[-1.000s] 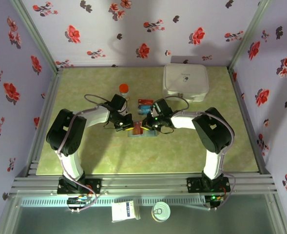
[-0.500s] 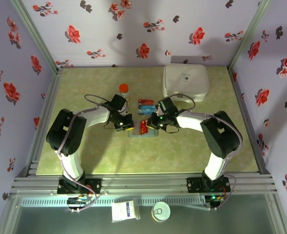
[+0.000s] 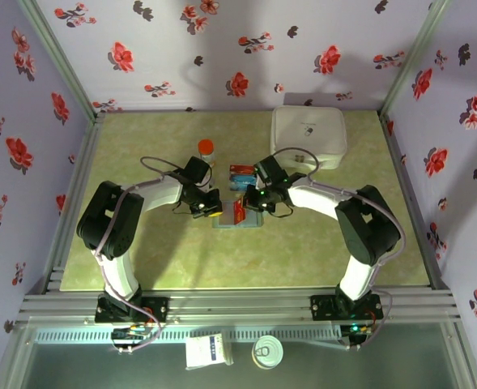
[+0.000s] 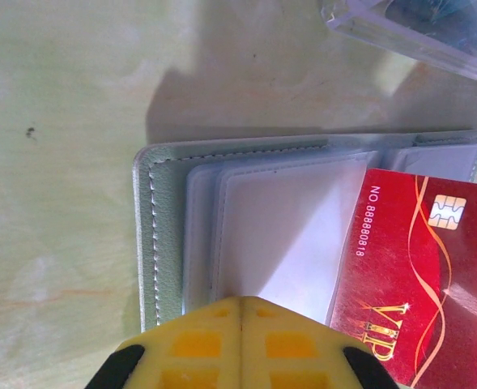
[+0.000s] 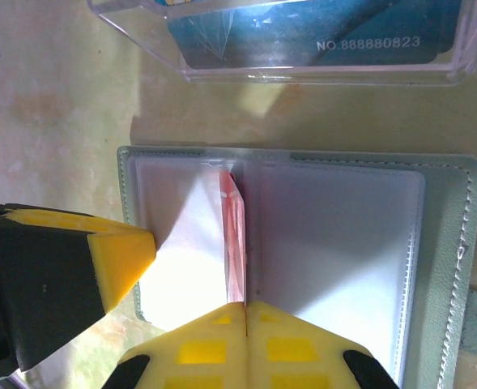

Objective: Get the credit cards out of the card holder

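Pulling straight out is best: right tool [image 5: 246, 305] grasps the red card [image 5: 234, 235], clenched left tool [image 4: 240, 298] pins the card holder [image 4: 161, 235].

The card holder [image 3: 253, 222] lies open on the table [image 3: 157, 251]. Left pincer [image 4: 240, 301] rests on its left panel. Right pincer [image 5: 244, 308] pinches a credit card [image 5: 235, 243] over its fold. Just behind lies a tray [image 3: 240, 170], with a bottle [image 3: 206, 149] behind-left and a case [image 3: 308, 138] behind-right.

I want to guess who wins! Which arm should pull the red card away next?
Right. The right end effector is shut on the red credit card, upright over the card holder; the left end effector only rests on its sleeve.
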